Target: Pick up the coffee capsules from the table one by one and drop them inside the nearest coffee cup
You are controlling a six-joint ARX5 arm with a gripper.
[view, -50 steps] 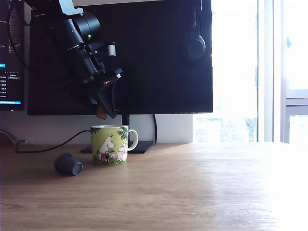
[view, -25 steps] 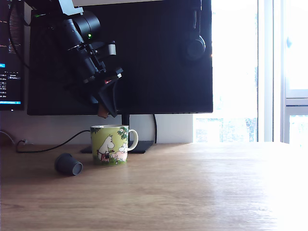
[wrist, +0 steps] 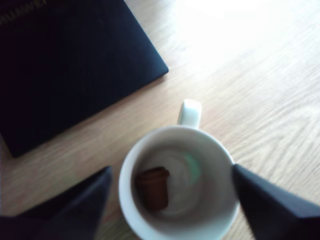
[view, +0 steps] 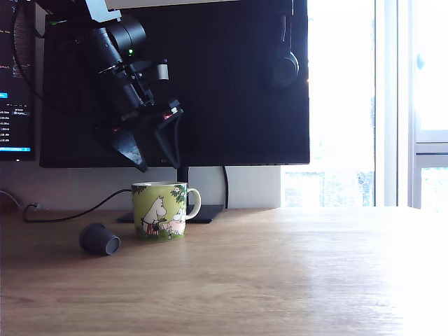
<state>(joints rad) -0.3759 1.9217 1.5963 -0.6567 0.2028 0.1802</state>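
The gripper (view: 155,155) hangs above the coffee cup (view: 159,210) with its jaws spread wide and nothing between them. In the wrist view the two dark fingers (wrist: 75,205) stand to either side of the cup's white rim, clear of it. The brown capsule (wrist: 153,187) lies inside on the cup's white floor, tipped on its side, so that part of the job looks done.

The cup stands on the table (view: 280,273) towards its back edge, in front of the foot of the monitor (view: 231,77), handle turned to the exterior view's right. The grey capsule (view: 99,239) lies on its side on the bare wood, just beside the cup on the exterior view's left and a little nearer the front edge, not touching it.

That grey one is likely the next thing to fetch. It should be very light and stiff, but its smooth tapered wall will probably slide out of a loose pinch, and lying down it may roll. Closing across the body just behind the flat rim seems the safest hold. Its exact heading is hard to read from this low side view.
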